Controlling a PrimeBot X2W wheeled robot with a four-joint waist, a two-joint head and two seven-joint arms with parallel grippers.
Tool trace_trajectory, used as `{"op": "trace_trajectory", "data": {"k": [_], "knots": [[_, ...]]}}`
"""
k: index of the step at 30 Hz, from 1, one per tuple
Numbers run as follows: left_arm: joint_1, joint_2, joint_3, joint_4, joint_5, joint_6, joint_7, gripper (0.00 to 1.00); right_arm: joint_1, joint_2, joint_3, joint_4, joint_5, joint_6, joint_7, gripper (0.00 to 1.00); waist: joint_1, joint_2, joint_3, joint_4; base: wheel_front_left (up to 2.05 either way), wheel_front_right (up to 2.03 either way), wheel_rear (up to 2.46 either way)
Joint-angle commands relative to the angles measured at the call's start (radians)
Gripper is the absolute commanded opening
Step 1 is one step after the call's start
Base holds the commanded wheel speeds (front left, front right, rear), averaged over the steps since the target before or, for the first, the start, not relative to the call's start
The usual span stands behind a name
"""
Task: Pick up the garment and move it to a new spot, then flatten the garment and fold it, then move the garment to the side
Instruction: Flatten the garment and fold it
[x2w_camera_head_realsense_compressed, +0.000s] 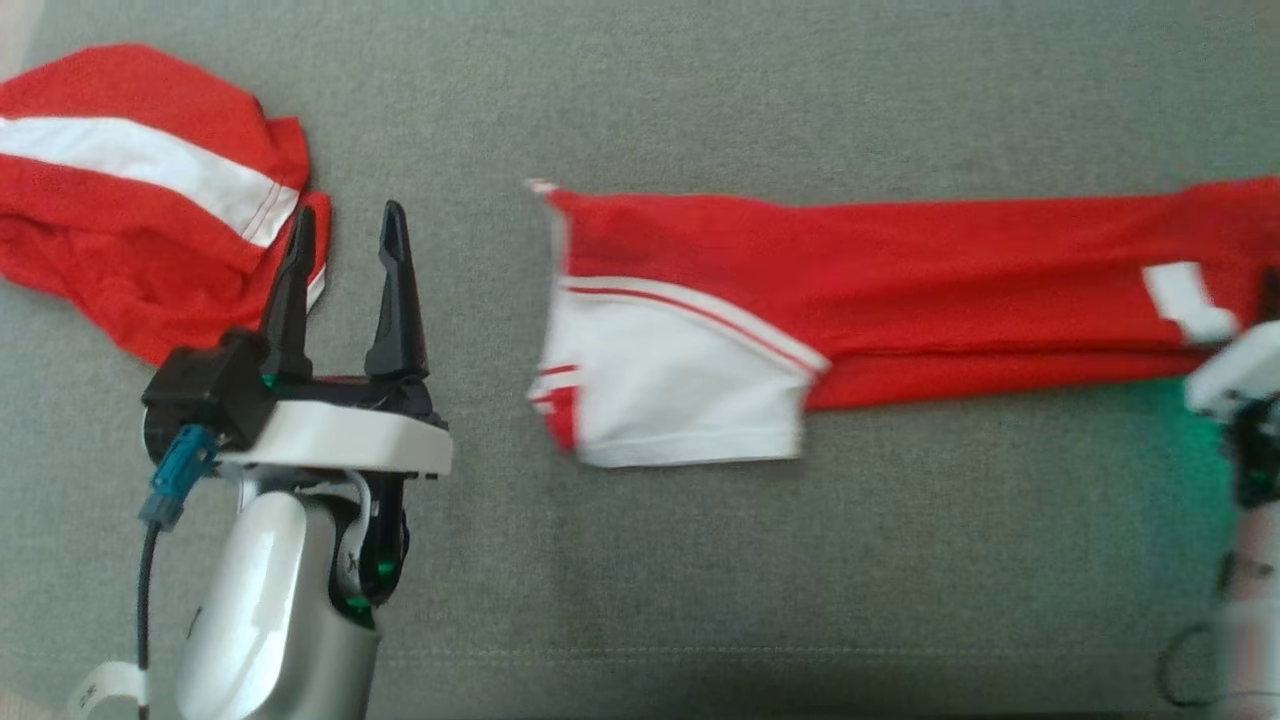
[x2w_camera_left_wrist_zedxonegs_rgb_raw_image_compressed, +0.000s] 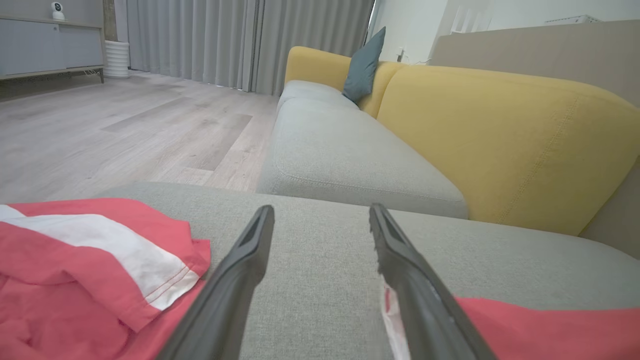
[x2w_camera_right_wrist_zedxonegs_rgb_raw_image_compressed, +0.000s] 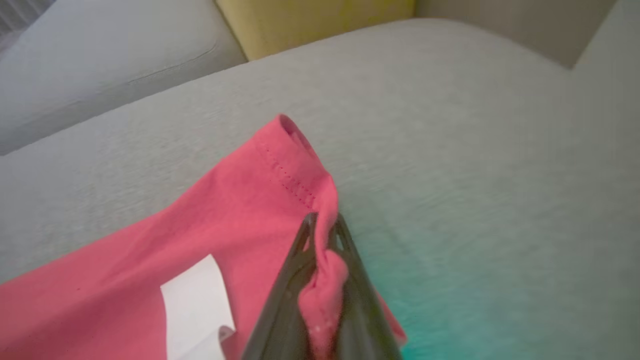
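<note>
Looks like the folding step. Lying in a long strip across the middle of the cushion (x2w_camera_head_realsense_compressed: 700, 560), from near its centre out to the right edge: the garment (x2w_camera_head_realsense_compressed: 900, 290), red, with a white sleeve at the inner end, blurred in the head view. Clamped on a bunched bit of red hem at the strip's right end: the right gripper (x2w_camera_right_wrist_zedxonegs_rgb_raw_image_compressed: 324, 222), fingers closed tight on cloth. Hanging above the cushion's left half with fingers spread wide and nothing between them: the left gripper (x2w_camera_head_realsense_compressed: 349, 215), just beside a second garment (x2w_camera_head_realsense_compressed: 130, 200), crumpled by the far left corner.

Next, probably: pull the held hem to the right, drawing the whole strip rightward over the cushion. Calls for a low, steady pull so as not to drag the lower layers askew. Cannot tell whether gripping one layer or several.

Counted: two garments, both red and white; two grippers; one grey cushion underneath. Beyond it, in the left wrist view: two yellow backrests (x2w_camera_left_wrist_zedxonegs_rgb_raw_image_compressed: 500, 150) and one teal pillow (x2w_camera_left_wrist_zedxonegs_rgb_raw_image_compressed: 362, 65).
</note>
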Motion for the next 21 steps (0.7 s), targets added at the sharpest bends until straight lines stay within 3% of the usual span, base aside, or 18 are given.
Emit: {"op": "trace_trajectory", "data": {"k": [1, 4, 8, 14, 21], "knots": [[-0.015, 0.008, 0.035, -0.029, 0.004, -0.004, -0.005, 1.00, 0.008, -0.049, -0.031, -0.060, -0.069, 0.007, -0.020, 0.00, 0.0000, 0.0000, -0.012, -0.008, 0.00, 0.00, 0.00], [-0.013, 0.008, 0.035, -0.029, -0.002, -0.003, -0.005, 1.00, 0.005, -0.069, -0.120, -0.091, -0.189, 0.007, -0.036, 0.00, 0.0000, 0.0000, -0.025, -0.012, 0.00, 0.00, 0.00], [-0.007, 0.008, 0.032, -0.026, -0.014, 0.000, -0.005, 1.00, -0.026, -0.036, -0.172, -0.104, -0.259, 0.007, -0.046, 0.00, 0.0000, 0.0000, -0.044, -0.015, 0.00, 0.00, 0.00], [0.008, 0.008, 0.025, -0.019, -0.024, 0.006, -0.005, 1.00, -0.044, 0.000, -0.120, -0.118, -0.263, 0.007, -0.051, 0.00, 0.0000, 0.0000, -0.075, -0.017, 0.00, 0.00, 0.00], [0.038, 0.008, 0.025, -0.017, -0.036, 0.015, -0.005, 1.00, -0.034, 0.025, 0.047, -0.182, -0.156, 0.007, -0.018, 0.00, 0.0000, 0.0000, -0.139, -0.007, 0.00, 0.00, 0.00]]}}
